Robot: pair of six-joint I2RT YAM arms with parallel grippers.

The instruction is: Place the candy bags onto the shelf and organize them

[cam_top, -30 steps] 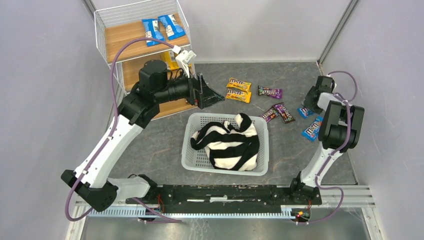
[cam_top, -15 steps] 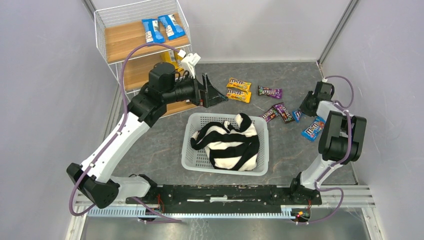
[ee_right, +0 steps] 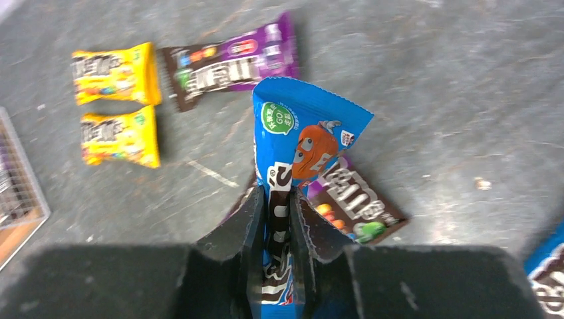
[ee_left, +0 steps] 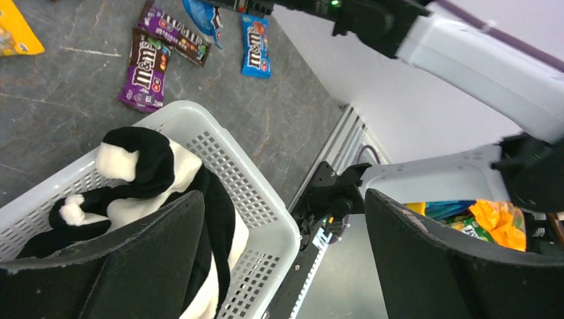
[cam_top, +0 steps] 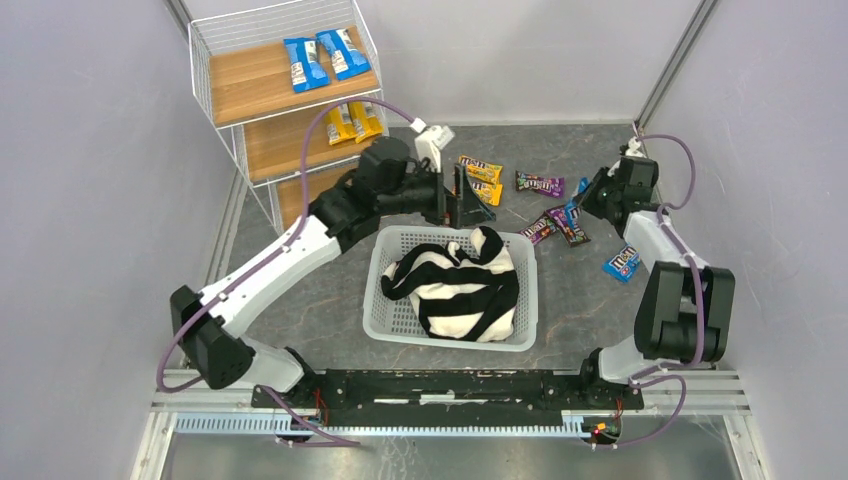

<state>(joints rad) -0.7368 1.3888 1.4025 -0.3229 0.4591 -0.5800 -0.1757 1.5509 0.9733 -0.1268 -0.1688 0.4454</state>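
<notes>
The right gripper [ee_right: 276, 199] pinches the blue candy bag [ee_right: 302, 133] by its middle, and the bag's long axis lies across the fingers. The left gripper [ee_left: 279, 206] is wide open and empty.

Robotics lab test cell: plain grey partition walls [cam_top: 80, 200], black mounting rail [cam_top: 450, 385], scuffed grey mat [cam_top: 335, 300].
</notes>
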